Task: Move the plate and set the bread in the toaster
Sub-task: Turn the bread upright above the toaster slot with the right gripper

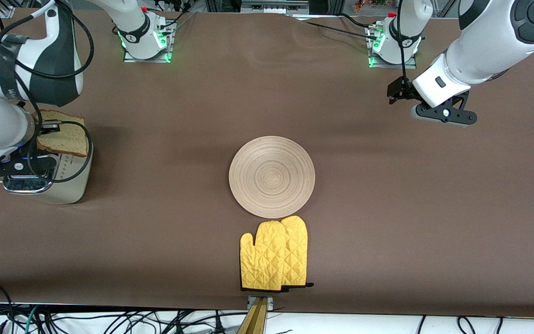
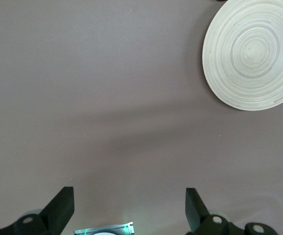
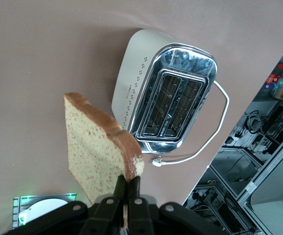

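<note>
Bread (image 1: 65, 136) above toaster (image 1: 65, 178); plate (image 1: 271, 176) mid-table, mitts (image 1: 274, 254) just nearer camera.

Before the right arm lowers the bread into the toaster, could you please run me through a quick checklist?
1. Right gripper clamped on the bread: ok.
2. Toaster slots empty: ok.
3. Bread over the toaster: ok in the front view; lined up with a slot: cannot tell.
4. Bread edge pointing into a slot: not ok, it looks tilted.
5. Left gripper open and waiting over bare table at its own end: ok.
6. Plate empty at mid-table: ok.
</note>
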